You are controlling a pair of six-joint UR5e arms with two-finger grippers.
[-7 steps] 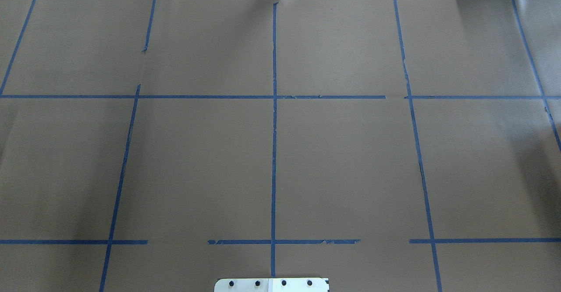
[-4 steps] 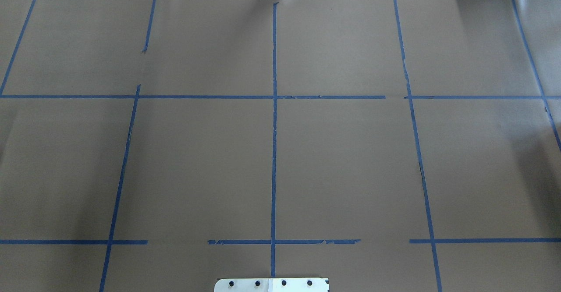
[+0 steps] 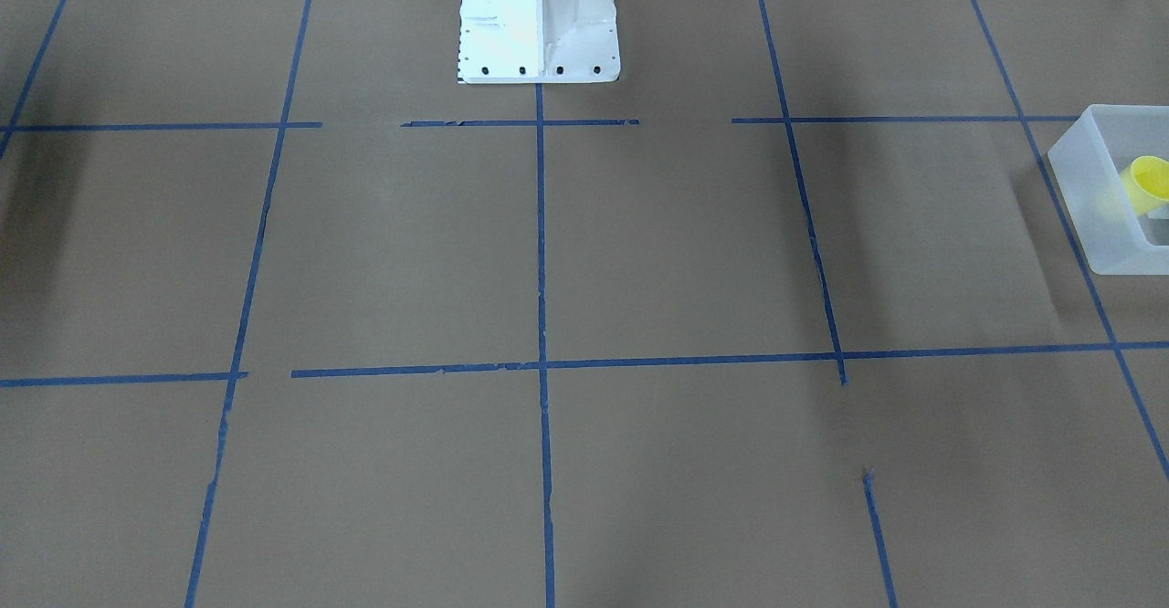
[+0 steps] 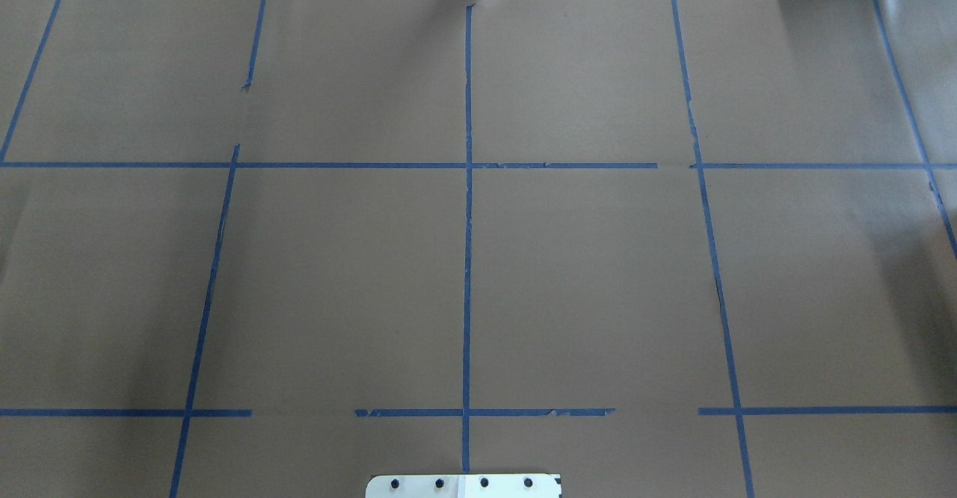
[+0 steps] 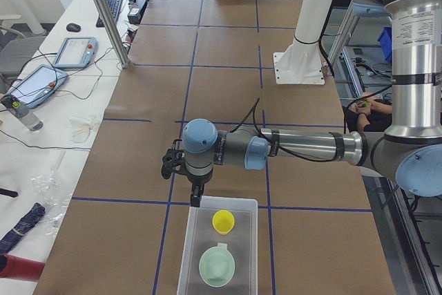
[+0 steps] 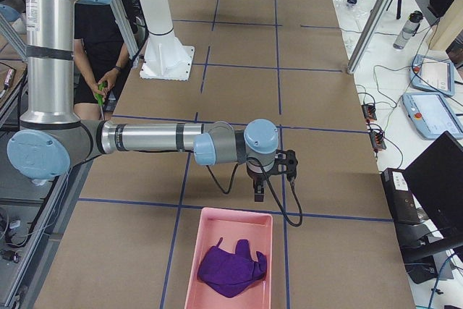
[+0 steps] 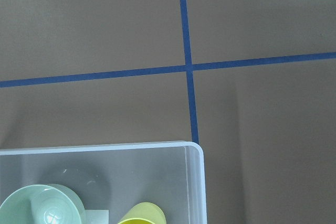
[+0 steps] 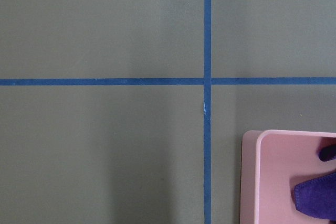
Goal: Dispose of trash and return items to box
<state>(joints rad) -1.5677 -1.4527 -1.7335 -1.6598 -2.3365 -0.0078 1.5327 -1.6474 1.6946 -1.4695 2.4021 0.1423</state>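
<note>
The frosted-white box (image 5: 197,233) stands at the table's left end. In it lie the yellow cup (image 5: 222,221) and the mint-green bowl (image 5: 216,266). The left wrist view shows the box's corner (image 7: 195,182), the cup's rim (image 7: 143,214) and the bowl (image 7: 39,205). The front-facing view shows the box (image 3: 1100,215) with the cup (image 3: 1146,183). My left gripper (image 5: 195,200) hangs over the box's edge nearest the table's middle; I cannot tell whether it is open. My right gripper (image 6: 258,195) hangs by the pink tray; I cannot tell its state either.
A pink tray (image 6: 194,251) with a purple cloth (image 6: 231,264) stands at the table's right end; its corner (image 8: 268,171) shows in the right wrist view. The white robot pedestal (image 3: 537,19) stands mid-table. Operators' desks with tablets and cables flank the table.
</note>
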